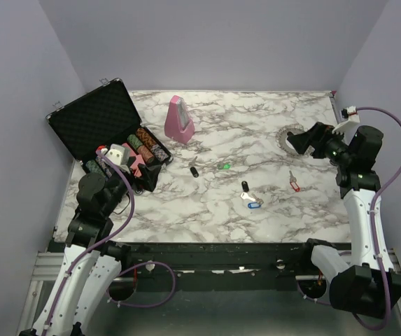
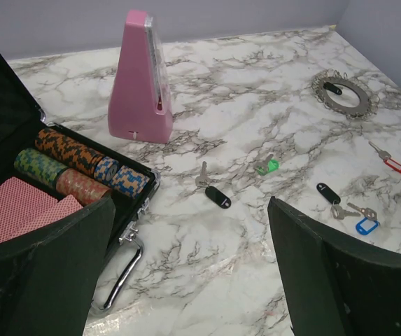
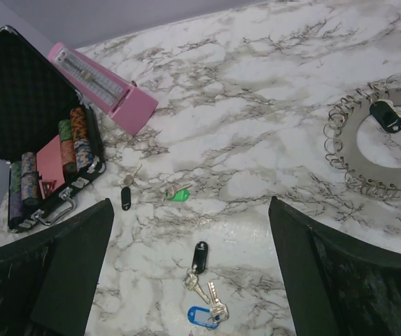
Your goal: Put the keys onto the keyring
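With the left gripper (image 2: 190, 210) and right gripper (image 3: 190, 206) spread empty, the flat red key (image 1: 294, 185), at six o'clock of the keyring (image 1: 283, 137), could be skidded away.

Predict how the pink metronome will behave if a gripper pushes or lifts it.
The pink metronome stands upright, tall and tapering, so a push near its top would probably tip it. Pushed low at its broad base, it would more likely slide on the smooth marble table. Its sloping, glossy-looking sides may slip from jaws squeezing them.
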You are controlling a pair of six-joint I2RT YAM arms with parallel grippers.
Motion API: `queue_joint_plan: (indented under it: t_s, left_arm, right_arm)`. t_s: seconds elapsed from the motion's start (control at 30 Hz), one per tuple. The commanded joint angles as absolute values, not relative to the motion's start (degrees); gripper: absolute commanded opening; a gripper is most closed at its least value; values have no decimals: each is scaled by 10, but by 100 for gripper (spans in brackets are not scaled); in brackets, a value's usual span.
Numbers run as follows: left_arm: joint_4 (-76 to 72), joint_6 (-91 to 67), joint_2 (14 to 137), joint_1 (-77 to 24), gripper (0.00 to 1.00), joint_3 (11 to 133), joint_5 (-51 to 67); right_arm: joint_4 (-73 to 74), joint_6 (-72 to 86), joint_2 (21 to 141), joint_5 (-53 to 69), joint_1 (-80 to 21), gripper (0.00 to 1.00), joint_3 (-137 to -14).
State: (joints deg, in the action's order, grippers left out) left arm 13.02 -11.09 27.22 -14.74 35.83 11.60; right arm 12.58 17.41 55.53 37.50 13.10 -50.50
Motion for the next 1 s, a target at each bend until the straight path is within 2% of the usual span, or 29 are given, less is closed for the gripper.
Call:
queue_joint_plan:
  t_s: [0.0,0.23,0.33,0.47,0.67,0.87,0.97]
  left_arm:
    - [136,-104,270,-148,99,369,109]
    - [137,-105,272,-148,99,371,111]
    - [136,-105,272,-147,99,370,112]
    - [132,-110,273,-147,99,369,122]
    - [134,-111,272,-145,99,368,118]
    - [134,-110,271,-143,99,367,115]
    - [134,-110,272,-142,99,367,117]
  right_arm:
    - [111,167,560,367,134,100,-504]
    - [122,77,570,481,134,100,-503]
    - [168,-40,583,566,134,100,-514]
    - [229,-157,619,582,133,100,-537]
    - [311,-236,742,386,68,100,-636]
    - [275,-212,857,188,-35,99,-685]
    - [279,-199,931,105,-36,91,-733]
